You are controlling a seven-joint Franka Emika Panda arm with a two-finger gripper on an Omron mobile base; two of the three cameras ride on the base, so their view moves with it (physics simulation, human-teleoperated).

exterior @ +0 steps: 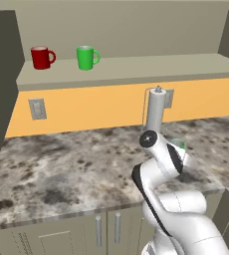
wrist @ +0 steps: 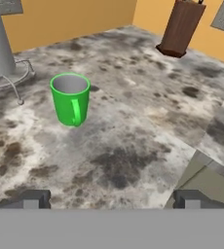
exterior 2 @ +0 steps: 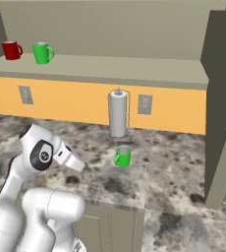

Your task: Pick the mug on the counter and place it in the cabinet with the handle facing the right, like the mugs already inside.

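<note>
wide-spread fingertips (wrist: 30,199) of the gripper (wrist: 111,200) frame bare counter (wrist: 133,121), nothing held; approach step in hand.
the mug (wrist: 70,98) stands upright on the counter just near of the paper towel holder (exterior 2: 118,114), beyond the jaws and off to one side, its handle (wrist: 76,113) turned toward the hand. next, i judge, the hand must shift over it and descend around the rim before lifting toward the cabinet (exterior 2: 134,71), where a green mug (exterior 2: 42,52) and a red mug (exterior 2: 11,49) already sit.

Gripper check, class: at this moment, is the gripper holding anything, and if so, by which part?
Nothing is held. The gripper is open, and the green mug stands apart from it on the counter.
</note>
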